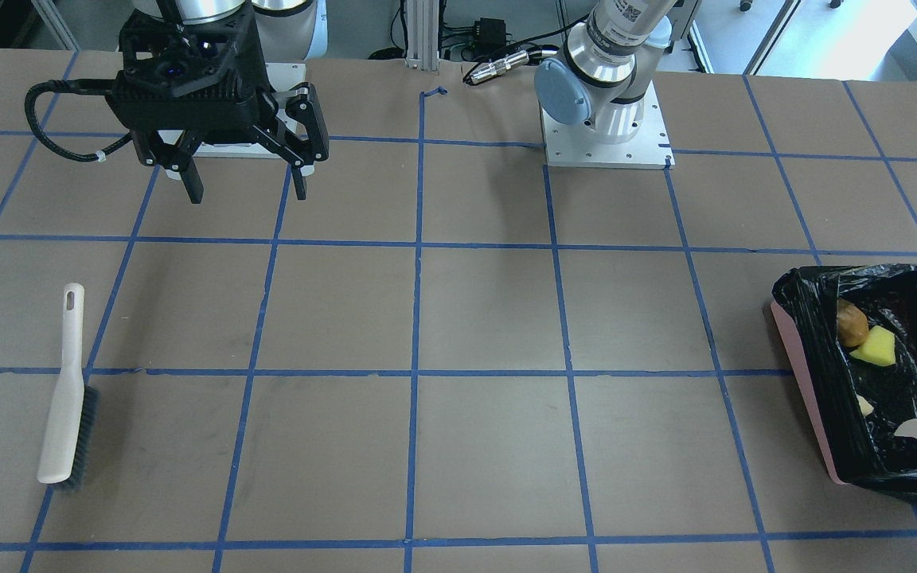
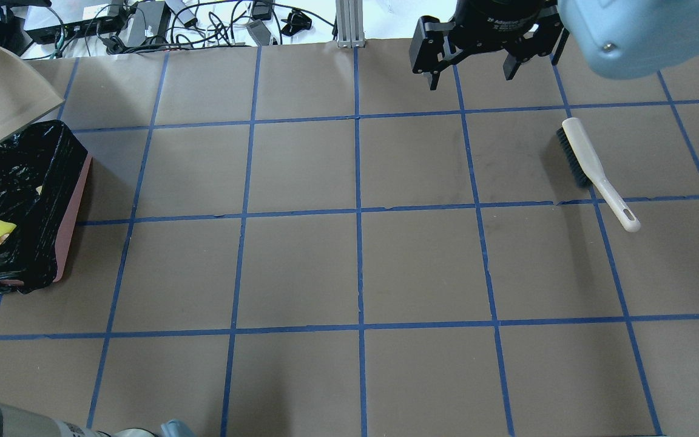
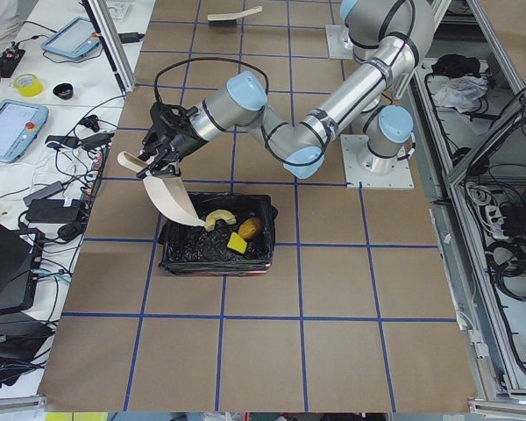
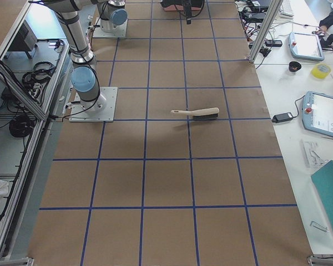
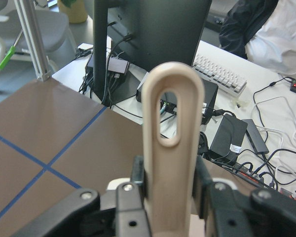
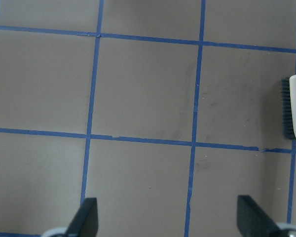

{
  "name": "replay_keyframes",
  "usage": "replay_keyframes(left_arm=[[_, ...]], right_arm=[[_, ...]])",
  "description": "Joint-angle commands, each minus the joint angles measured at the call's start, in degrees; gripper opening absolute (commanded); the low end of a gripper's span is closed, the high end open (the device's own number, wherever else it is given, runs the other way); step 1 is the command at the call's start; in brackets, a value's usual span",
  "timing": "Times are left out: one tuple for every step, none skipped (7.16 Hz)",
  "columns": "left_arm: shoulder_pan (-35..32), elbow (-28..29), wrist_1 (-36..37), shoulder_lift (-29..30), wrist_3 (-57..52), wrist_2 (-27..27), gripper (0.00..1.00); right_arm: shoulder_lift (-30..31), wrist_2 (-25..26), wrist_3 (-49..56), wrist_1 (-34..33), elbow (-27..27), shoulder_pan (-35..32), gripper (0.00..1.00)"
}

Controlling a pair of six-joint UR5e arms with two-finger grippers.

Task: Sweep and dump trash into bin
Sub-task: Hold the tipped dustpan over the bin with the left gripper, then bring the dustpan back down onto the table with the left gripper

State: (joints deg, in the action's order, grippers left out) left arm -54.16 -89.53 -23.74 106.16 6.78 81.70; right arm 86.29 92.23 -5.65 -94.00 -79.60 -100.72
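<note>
The pink bin [image 1: 805, 382] with its black bag stands at the table's end on my left side; it also shows in the exterior left view [image 3: 184, 254]. In it lie the golden-brown lump [image 1: 851, 322], the yellow wedge [image 1: 874, 348] and the tan pastry piece [image 3: 217, 217]. My left gripper [image 3: 158, 149] is shut on the handle [image 5: 171, 148] of the beige dustpan [image 3: 171, 197], which hangs tilted, mouth down, over the bin's far edge. My right gripper [image 1: 243, 179] is open and empty, raised near its base.
The white-handled brush [image 1: 68, 390] lies flat on the table on my right side, bristles toward the middle; it also shows in the overhead view [image 2: 595, 173]. Blue tape lines grid the brown table. Cables and devices lie beyond the far edge.
</note>
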Motion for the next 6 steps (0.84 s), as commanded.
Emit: replay_keyframes(left_arm=[[-8.12,1.88,-11.1,0.89,19.06,12.75,0.0],[-9.46,3.9,-17.5,1.42,26.02,12.95,0.0],[-9.91,5.31,-23.65,2.12,29.74,12.43,0.0],[-10.95,5.15,-24.93,3.17,31.52,12.52,0.0],[-13.05,5.15,-25.9,4.31,41.2,12.95,0.0],[-15.34,5.24,-27.13,6.15,50.26,12.96,0.0]], right_arm=[[0.01,0.06,-0.07,0.13,-0.12,0.0,1.0],[-0.42,0.23,0.11,0.05,-0.12,0.0,1.0],[-0.51,0.49,0.11,0.22,-0.2,0.0,1.0],[-0.34,0.5,-0.07,0.4,-0.21,0.0,1.0],[-0.16,0.41,-0.07,0.22,-0.29,0.08,1.0],[-0.08,0.41,-0.07,0.13,-0.21,0.08,1.0]])
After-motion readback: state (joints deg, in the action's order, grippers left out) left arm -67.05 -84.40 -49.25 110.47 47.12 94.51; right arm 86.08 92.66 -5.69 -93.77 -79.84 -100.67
